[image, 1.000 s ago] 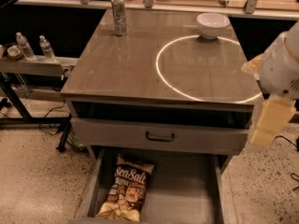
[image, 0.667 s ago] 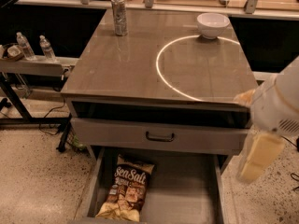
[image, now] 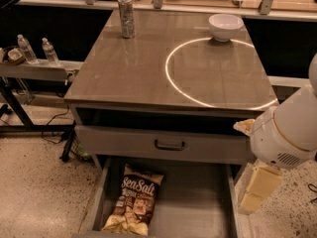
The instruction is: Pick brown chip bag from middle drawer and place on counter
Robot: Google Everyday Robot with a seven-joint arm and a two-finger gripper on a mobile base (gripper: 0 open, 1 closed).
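Middle drawer (image: 198, 205) pulled open, bottom centre, so bag can be reached from above. Brown chip bag (image: 134, 199) flat on drawer floor, left side, label up. Gripper (image: 252, 197) lower right, beside drawer's right wall, pointing down; likely staging for reach. Claw opening: wide. Versus earlier frame: gripper lower, nearer drawer; bag unmoved. Counter (image: 148, 68) above, no bag on it yet.

Near end of middle drawer (image: 198, 202) off-frame — gripper (image: 258, 190) lower right, top behind arm (image: 283, 133)
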